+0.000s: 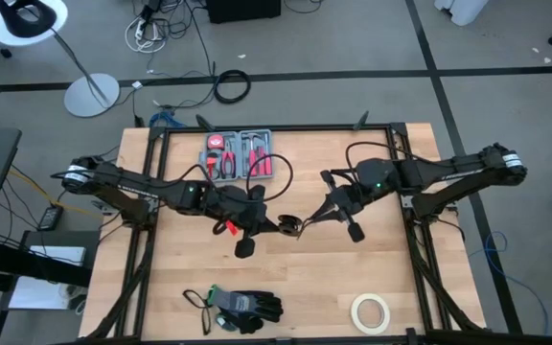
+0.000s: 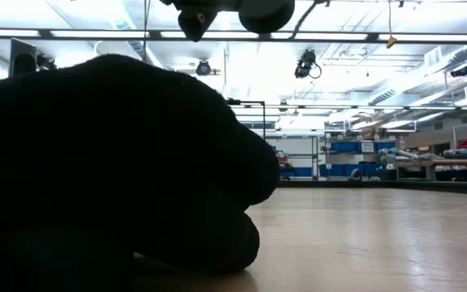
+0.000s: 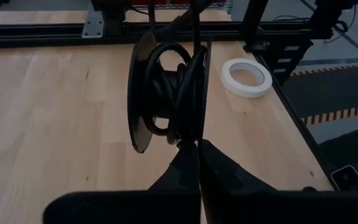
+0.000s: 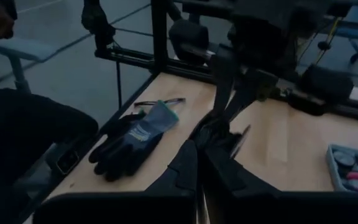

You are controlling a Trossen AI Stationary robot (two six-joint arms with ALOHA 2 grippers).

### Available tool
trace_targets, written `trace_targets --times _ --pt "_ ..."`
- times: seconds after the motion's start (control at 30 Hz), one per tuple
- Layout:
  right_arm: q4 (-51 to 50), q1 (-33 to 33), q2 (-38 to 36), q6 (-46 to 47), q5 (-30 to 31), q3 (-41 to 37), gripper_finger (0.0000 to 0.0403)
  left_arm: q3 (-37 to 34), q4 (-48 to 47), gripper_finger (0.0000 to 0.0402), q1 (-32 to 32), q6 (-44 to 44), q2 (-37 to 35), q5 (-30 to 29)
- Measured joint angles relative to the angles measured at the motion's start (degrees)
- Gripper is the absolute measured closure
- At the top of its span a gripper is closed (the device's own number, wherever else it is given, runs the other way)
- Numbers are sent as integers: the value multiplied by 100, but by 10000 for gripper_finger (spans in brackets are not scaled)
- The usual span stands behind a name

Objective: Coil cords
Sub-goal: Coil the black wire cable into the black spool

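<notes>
The black cord is wound as a small round coil [image 3: 166,93] between two thin discs, held on edge above the table's middle [image 1: 291,226]. My left gripper [image 1: 281,227] comes in from the left and is shut on it [image 3: 197,146]. My right gripper [image 1: 307,226] comes in from the right, shut [image 4: 199,152], its tips just short of the coil [image 4: 225,140]. One strand of the cord [image 3: 195,28] leaves the coil and runs straight toward the right gripper. My left gripper pinches the coil at its rim [image 3: 190,138], on the side nearest the fingers, between its two fingertips. The fingers slant gently downward from the table's left. The coil stands on edge beyond the tips, lifted clear of the table. My right gripper is shut where the cord's strand [image 3: 195,28] ends, but its own fingers hide the place of contact. The strand runs straight between coil and gripper, above the table.
A tool case with red-handled pliers [image 1: 238,153] lies at the far middle. Black gloves [image 1: 242,307] lie at the near edge and fill the low view's left [image 2: 112,162]. A white tape roll [image 1: 370,311] lies near right. Black frame rails [image 1: 405,192] border the table.
</notes>
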Motion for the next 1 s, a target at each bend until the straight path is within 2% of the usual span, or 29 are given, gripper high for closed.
trace_targets --times 0.37,0.5,1.0 --pt "-574 -58 905 -1126 -42 865 397 -7 245 401 -22 -91 223 289" --pt "-1262 -133 1033 -1277 67 1306 397 -4 233 401 -73 -149 249 329" --pt "-490 -223 1473 -1811 17 1470 397 -4 725 401 -128 -89 254 304"
